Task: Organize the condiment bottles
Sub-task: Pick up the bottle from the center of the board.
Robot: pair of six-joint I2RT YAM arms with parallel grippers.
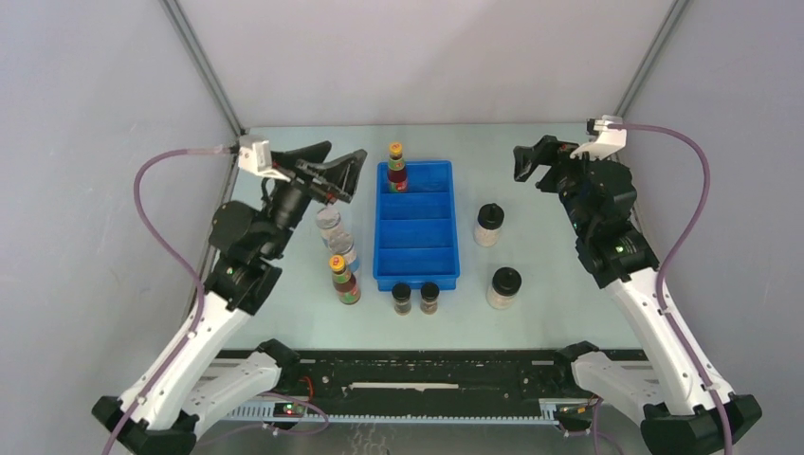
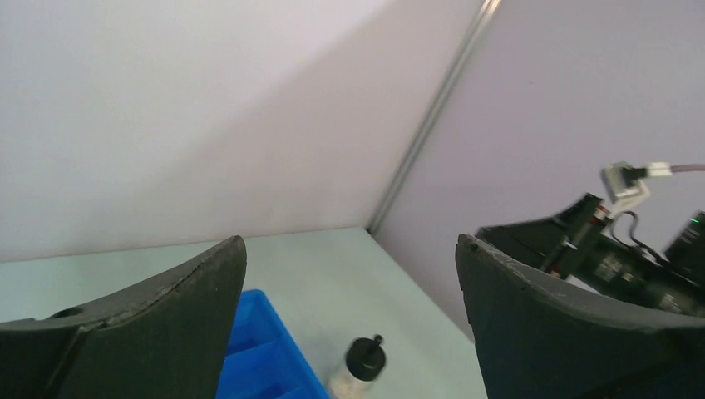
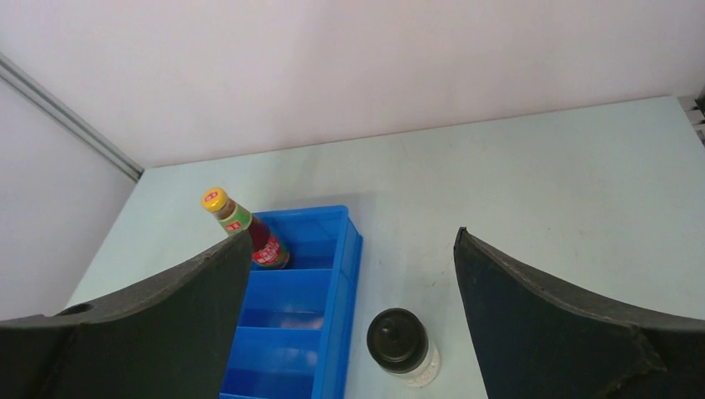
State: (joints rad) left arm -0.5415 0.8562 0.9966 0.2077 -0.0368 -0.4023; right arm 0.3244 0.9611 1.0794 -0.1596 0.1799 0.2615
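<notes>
One red sauce bottle with a yellow cap (image 1: pixel 396 169) stands in the far compartment of the blue tray (image 1: pixel 415 282); it also shows in the right wrist view (image 3: pixel 248 237). The other red bottle (image 1: pixel 344 280) stands on the table left of the tray, with two grey-lidded jars (image 1: pixel 329 223) (image 1: pixel 343 248) behind it. Two pale black-lidded jars (image 1: pixel 488 225) (image 1: pixel 503 287) stand right of the tray. Two tiny dark jars (image 1: pixel 402 298) (image 1: pixel 429 298) stand at its front. My left gripper (image 1: pixel 346 175) is open and empty, raised left of the tray's far end. My right gripper (image 1: pixel 529 163) is open and empty at the far right.
The tray's other three compartments are empty (image 3: pixel 332 316). The right wrist looks down on a pale jar (image 3: pixel 403 345) beside the tray. The left wrist sees the tray corner (image 2: pixel 266 349), a pale jar (image 2: pixel 359 366) and the right arm (image 2: pixel 615 249). Grey walls enclose the table.
</notes>
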